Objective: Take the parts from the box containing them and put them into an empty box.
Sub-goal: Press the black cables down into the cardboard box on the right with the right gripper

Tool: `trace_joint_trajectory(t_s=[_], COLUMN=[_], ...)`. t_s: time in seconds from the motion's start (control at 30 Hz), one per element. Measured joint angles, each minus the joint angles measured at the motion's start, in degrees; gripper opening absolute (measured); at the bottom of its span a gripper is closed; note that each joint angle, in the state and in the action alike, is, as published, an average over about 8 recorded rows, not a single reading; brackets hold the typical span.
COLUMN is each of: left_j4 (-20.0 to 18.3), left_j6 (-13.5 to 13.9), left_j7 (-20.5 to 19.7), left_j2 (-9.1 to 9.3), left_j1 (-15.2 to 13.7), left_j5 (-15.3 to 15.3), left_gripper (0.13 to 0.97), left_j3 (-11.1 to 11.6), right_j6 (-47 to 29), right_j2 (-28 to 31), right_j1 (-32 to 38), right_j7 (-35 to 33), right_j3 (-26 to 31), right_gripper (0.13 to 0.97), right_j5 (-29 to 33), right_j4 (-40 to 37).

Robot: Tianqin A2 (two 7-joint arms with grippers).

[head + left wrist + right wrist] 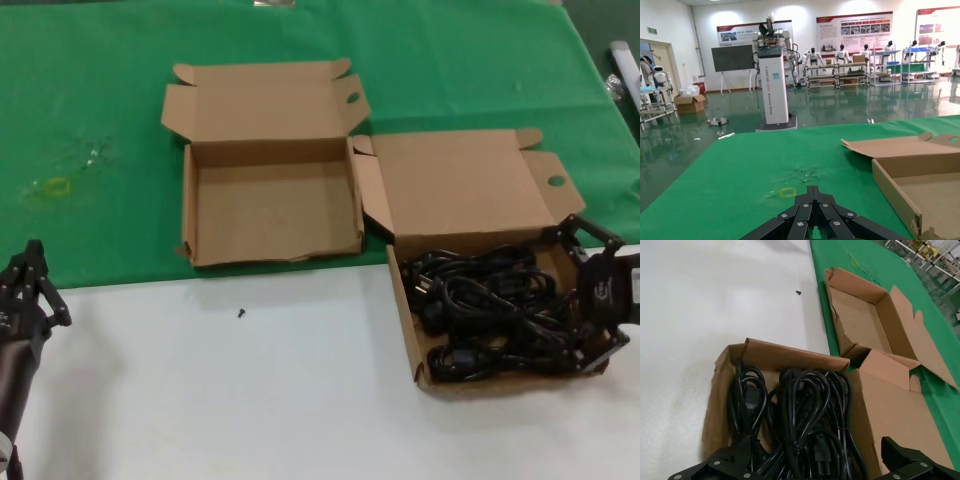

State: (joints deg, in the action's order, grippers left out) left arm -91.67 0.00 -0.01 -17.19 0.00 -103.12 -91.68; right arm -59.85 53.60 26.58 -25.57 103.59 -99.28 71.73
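left claw [30, 285] nearest, low at left edge over white surface [250, 400], fingers pressed together, holding nothing. empty box [270, 205] left of centre on green cloth [100, 120], lid open. tiny black screw [241, 313] on white in front. full box [410, 330] to right, cords [485, 310] tangled inside. right claw [592, 305] spread wide over that box's right end, gripping nothing.

Two plain brown cardboard boxes: empty box [270, 205] at left, box of cords [470, 200] at right. Power cords [490, 310] black. Cloth [100, 100] green; table [250, 400] white; both grippers black.
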Motion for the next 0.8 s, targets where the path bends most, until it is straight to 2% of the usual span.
trace_joint_trajectory(t_s=[0.33,0.47,0.8], left_j4=[0.00,0.00,0.00], left_j6=[0.00,0.00,0.00], left_j7=[0.00,-0.02,-0.04], left_j2=[0.00,0.00,0.00], left_j1=[0.00,0.00,0.00], left_j5=[0.00,0.00,0.02], left_gripper=[0.143,0.143,0.143], left_j3=[0.00,0.00,0.00], right_j6=[0.60,0.69,0.69], right_j2=[-1.24,-1.34,-1.28], right_j1=[0.38,0.29,-0.09], right_j7=[-1.50,-1.88,-2.60], right_j3=[0.44,0.42,0.14], right_gripper=[0.845,0.845,0.651], right_j5=[0.46,0.46,0.15], right_j4=[-1.61,-1.80,-2.09])
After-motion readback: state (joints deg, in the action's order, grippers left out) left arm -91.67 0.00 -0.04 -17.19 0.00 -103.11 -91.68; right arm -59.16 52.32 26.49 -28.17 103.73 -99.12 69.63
